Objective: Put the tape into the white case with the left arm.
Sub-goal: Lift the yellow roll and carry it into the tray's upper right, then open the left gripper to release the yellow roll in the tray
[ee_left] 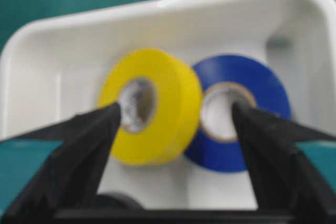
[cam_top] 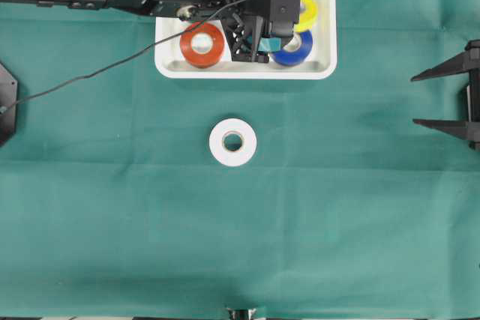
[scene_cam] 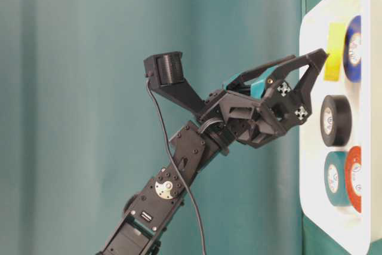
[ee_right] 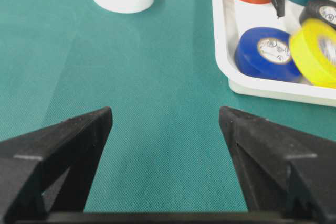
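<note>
The white case (cam_top: 245, 73) stands at the back of the green cloth. It holds a red tape roll (cam_top: 202, 45), a blue roll (cam_top: 295, 49) and a yellow roll (cam_top: 307, 11). My left gripper (cam_top: 274, 35) hangs over the case. In the left wrist view it (ee_left: 176, 111) is open, with the yellow roll (ee_left: 152, 106) on edge between the spread fingers, leaning on the blue roll (ee_left: 236, 114). Neither finger presses on it. A white tape roll (cam_top: 232, 142) lies flat on the cloth in front of the case. My right gripper (ee_right: 165, 116) is open and holds nothing.
From table level the case (scene_cam: 310, 165) also shows a black roll (scene_cam: 335, 120) and a teal roll (scene_cam: 334, 178) beside the red roll. A black cable (cam_top: 112, 65) trails from the left arm across the cloth. The right gripper (cam_top: 442, 99) sits at the right edge.
</note>
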Robot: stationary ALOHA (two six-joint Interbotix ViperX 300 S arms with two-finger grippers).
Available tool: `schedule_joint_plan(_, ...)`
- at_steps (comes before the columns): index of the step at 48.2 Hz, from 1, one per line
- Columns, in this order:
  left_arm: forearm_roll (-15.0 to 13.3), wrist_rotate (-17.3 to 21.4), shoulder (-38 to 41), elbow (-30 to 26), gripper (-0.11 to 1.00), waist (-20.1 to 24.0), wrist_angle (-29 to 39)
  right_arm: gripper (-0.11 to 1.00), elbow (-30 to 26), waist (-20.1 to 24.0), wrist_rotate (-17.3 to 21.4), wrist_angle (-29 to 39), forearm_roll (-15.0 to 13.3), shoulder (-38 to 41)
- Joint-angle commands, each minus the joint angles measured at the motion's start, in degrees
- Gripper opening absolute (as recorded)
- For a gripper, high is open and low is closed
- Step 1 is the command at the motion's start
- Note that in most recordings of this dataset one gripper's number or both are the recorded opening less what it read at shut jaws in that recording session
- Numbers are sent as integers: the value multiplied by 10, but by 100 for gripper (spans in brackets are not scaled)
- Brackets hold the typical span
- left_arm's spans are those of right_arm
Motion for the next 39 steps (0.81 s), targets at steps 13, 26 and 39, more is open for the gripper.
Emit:
schedule_joint_plan(13, -1, -2, -18, -7, 85, 0, 4, 86, -6, -1, 1, -6, 0, 4)
schedule_joint_plan(26, -2, -2, -41, 13, 85, -9, 10, 86, -6, -1, 1, -6, 0, 4)
schedule_joint_plan(39, -2, -4, -92, 65, 85, -33, 9, 86, -6, -1, 1, -6, 0, 4)
